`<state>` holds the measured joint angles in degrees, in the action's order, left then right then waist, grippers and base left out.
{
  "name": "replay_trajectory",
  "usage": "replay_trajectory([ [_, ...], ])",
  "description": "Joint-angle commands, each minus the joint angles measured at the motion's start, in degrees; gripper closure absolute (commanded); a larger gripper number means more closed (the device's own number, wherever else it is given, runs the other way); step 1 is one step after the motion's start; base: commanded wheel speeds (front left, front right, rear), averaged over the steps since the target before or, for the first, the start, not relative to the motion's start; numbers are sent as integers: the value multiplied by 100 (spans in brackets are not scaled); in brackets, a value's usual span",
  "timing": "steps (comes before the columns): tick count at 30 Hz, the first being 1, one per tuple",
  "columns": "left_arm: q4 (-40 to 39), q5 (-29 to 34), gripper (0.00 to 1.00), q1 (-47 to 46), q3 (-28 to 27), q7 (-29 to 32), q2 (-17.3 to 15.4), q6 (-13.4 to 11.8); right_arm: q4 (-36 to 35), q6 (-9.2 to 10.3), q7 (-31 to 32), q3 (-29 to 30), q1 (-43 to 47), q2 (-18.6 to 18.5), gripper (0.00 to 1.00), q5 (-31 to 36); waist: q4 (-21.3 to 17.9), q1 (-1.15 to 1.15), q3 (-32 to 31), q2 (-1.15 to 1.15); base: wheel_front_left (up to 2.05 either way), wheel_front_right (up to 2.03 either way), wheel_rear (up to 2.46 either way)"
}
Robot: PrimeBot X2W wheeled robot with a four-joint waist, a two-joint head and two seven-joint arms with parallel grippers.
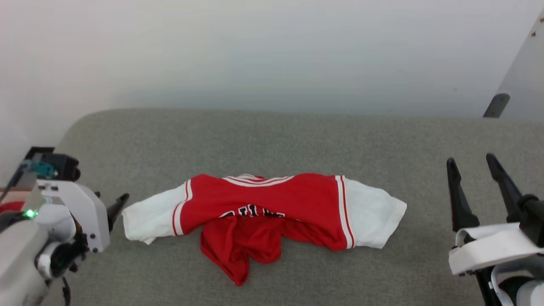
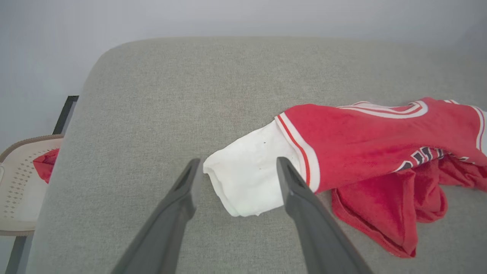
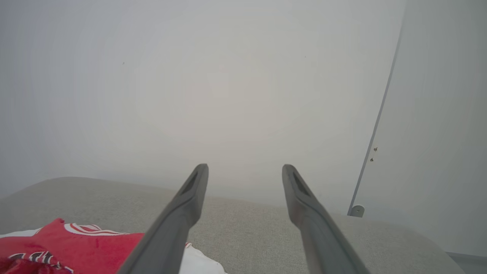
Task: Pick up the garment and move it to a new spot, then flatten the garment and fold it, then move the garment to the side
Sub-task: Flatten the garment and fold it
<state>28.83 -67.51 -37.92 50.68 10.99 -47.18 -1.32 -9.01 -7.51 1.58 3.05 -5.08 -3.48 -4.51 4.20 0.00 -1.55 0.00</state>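
Your left claw [image 2: 238, 163] is wide open and empty by the white sleeve [image 2: 247, 182], so if you pinch only that, the shirt [image 1: 263, 197] may drag in a lump.

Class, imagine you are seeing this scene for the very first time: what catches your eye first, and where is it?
The red garment with white sleeves stands out first, lying crumpled in the middle of the grey cushioned surface. At its left end the left gripper is open and pointing at a white sleeve. The right gripper is also open, off to the right and apart from the cloth.
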Motion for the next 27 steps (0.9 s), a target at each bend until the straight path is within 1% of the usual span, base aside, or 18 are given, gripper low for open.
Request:
replay_trajectory([
  [1,121,17,0,-135,25,115,46,56,-52,3,20,-27,-130,-52,0,53,-114,0,294,0,0,0,0],
  [6,697,-43,0,-466,64,479,193,230,-184,3,82,-58,-356,-127,0,71,-216,0,764,0,0,0,0],
  [13,1618,-9,0,-894,182,844,525,479,-330,3,123,-62,-589,-200,0,92,-270,0,1254,0,0,0,0],
  [20,2442,-38,0,-1136,263,1085,824,651,-382,3,196,-110,-740,-272,0,114,-288,0,1488,0,0,0,0],
  [27,2989,-124,0,-1219,315,1184,1161,788,-480,3,373,-173,-878,-351,0,96,-277,0,1611,0,0,0,0],
])
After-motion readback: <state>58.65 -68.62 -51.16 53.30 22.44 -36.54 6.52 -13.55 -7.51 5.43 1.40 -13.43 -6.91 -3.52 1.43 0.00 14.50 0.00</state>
